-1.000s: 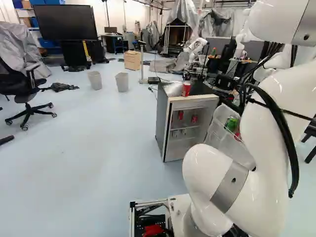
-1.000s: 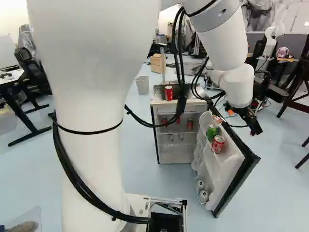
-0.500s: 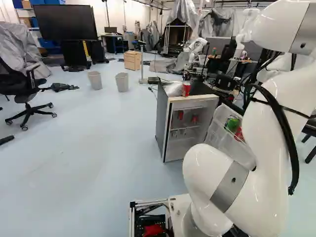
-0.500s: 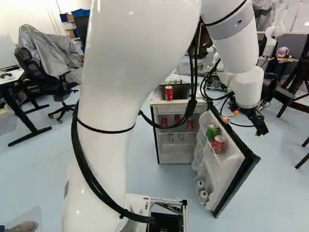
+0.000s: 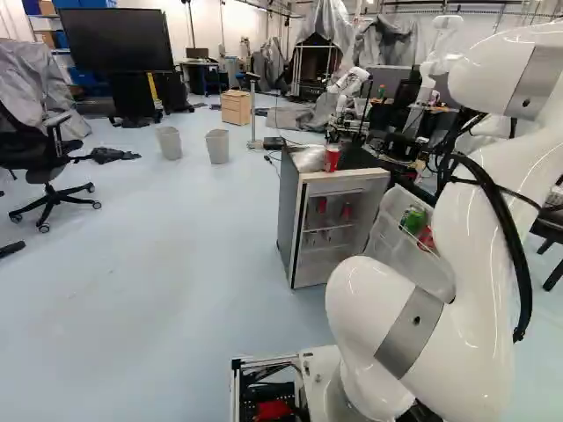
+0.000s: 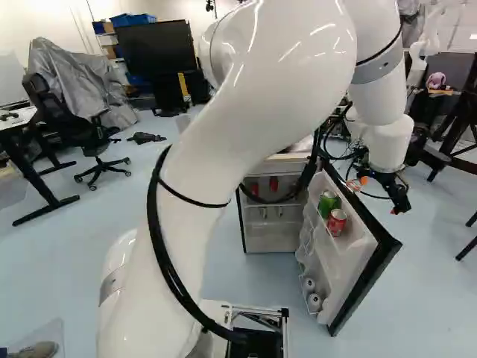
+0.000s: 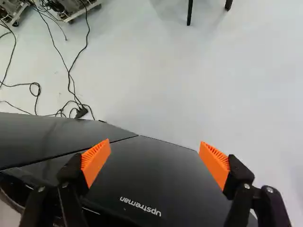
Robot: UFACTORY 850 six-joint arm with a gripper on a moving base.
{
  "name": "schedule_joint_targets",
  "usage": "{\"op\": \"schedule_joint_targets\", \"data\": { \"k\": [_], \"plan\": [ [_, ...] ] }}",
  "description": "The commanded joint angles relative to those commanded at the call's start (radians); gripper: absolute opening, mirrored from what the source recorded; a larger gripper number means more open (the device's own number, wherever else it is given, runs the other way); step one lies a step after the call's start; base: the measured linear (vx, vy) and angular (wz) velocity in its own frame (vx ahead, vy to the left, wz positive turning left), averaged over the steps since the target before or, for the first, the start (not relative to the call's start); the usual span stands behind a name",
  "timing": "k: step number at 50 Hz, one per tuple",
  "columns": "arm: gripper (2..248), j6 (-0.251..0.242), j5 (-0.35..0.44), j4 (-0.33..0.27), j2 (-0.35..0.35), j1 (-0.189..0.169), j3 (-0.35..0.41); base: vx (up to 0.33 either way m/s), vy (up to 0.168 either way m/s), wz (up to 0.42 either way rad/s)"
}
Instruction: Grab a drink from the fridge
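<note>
In the right base view my gripper [image 6: 399, 200] hangs beyond the outer side of the fridge door [image 6: 365, 272], which stands swung wide. Seen from the wrist, the gripper [image 7: 155, 161] is open, its orange pads far apart with nothing held; the door's black outer face [image 7: 151, 175] lies below and between them. A green can [image 6: 328, 203] and a red can [image 6: 336, 222] stand in the door's upper shelf, with white-ended cans [image 6: 314, 302] low in the door. Red cans [image 6: 273, 183] are inside the fridge [image 5: 288, 211]. Another red can [image 5: 332, 158] stands on top.
Two grey bins [image 5: 217, 146] and a wooden box [image 5: 236, 107] stand on the floor beyond the fridge. An office chair [image 5: 48, 167] is at the left. Another robot [image 5: 352, 81] stands behind. Cables [image 7: 71, 80] lie on the floor past the door.
The base has stayed put. My arm's upper links have swung toward the right of the right base view and lower, and the gripper has shifted slightly right and down outside the door.
</note>
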Motion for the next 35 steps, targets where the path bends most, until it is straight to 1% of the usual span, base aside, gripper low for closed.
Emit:
{"op": "schedule_joint_targets", "data": {
  "k": [9,15,35],
  "plan": [
    [247,0.000,-0.044,0.000,-0.028,0.000,-0.014,0.000,0.000,0.000],
    [247,0.000,-0.080,0.000,-0.034,-0.001,-0.017,0.000,0.000,0.000],
    [247,0.000,-0.218,0.000,-0.010,-0.021,0.023,0.000,0.000,0.000]
  ]
}}
